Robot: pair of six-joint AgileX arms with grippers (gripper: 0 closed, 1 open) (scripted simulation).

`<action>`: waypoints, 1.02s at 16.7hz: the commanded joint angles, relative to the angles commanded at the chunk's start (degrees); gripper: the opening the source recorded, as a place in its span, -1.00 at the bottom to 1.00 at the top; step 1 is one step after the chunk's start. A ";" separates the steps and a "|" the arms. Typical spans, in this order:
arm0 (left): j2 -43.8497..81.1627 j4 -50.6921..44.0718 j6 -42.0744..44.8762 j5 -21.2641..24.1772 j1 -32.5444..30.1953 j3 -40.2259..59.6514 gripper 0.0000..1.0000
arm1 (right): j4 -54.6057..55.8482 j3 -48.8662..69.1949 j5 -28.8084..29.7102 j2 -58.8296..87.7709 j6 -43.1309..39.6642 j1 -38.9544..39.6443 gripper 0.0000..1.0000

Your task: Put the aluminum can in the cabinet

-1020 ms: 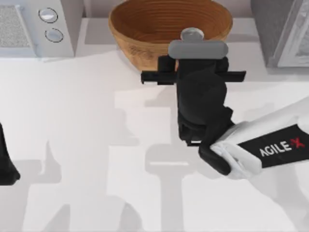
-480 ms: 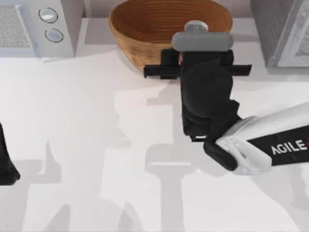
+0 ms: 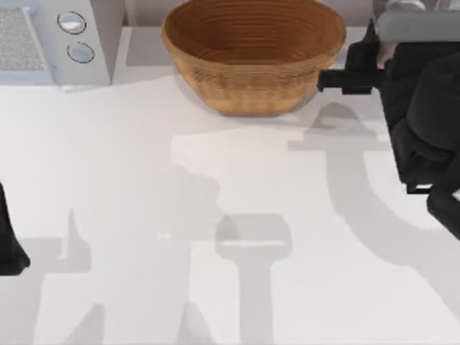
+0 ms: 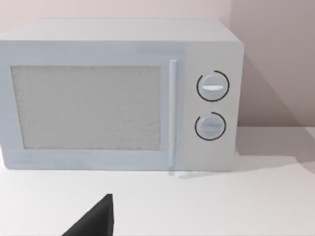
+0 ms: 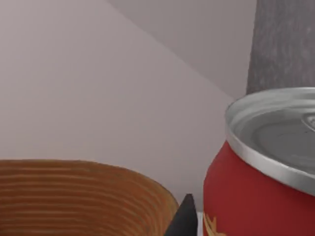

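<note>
White table (image 3: 144,180): right gripper (image 3: 402,21) apparently clasps aluminum can (image 5: 261,172) beside wicker bowl (image 3: 251,57).

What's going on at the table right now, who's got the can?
The right arm is at the top view's far right, beside the wicker bowl, with its tool up near the back corner. Its wrist view shows the aluminum can close in front of the camera, upright, with the cabinet rising behind it. The can is not in the cabinet yet. The left tool sits parked at the left edge, facing the microwave.
</note>
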 joint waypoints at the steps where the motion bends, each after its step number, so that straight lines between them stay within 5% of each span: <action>1: 0.00 0.00 0.00 0.00 0.00 0.00 1.00 | -2.02 -2.28 -1.85 -5.31 -0.02 -1.75 -1.00; 17: 0.00 0.00 0.00 0.00 0.00 0.00 1.00 | -35.22 -30.87 -25.27 -72.85 0.00 -23.28 -1.00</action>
